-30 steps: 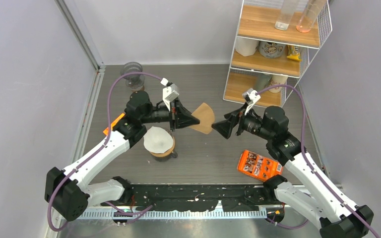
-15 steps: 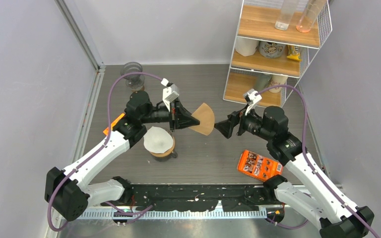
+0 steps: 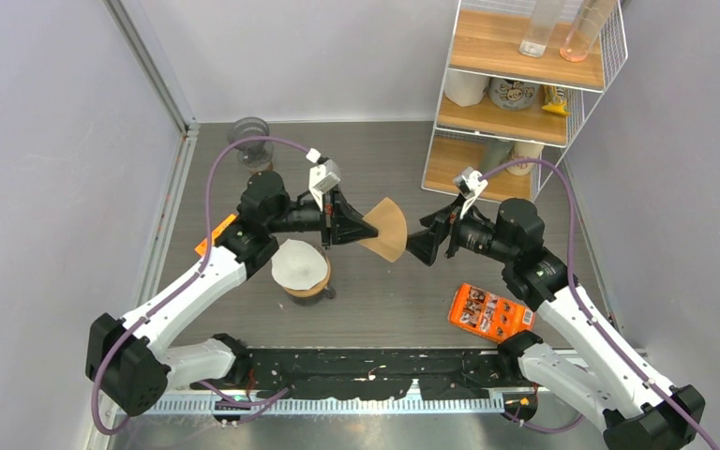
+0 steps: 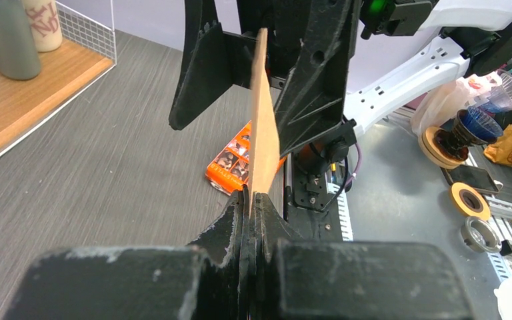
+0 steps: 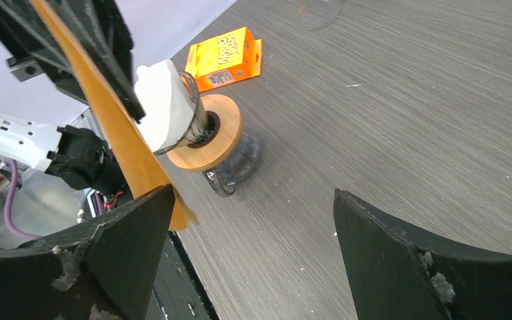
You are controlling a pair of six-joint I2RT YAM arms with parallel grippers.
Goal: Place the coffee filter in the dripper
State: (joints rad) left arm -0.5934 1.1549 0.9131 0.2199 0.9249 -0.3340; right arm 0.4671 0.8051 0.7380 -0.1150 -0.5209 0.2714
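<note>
Your left fingers pinch the filter in mid-air; your right fingers gape at its 3 o'clock, holding nothing. Straddle the loose rim squarely, close gently to spread the cone, then carry it to the dripper at 8 o'clock.

Left end effector clamps coffee filter edge-on; right end effector gapes wide behind.
</note>
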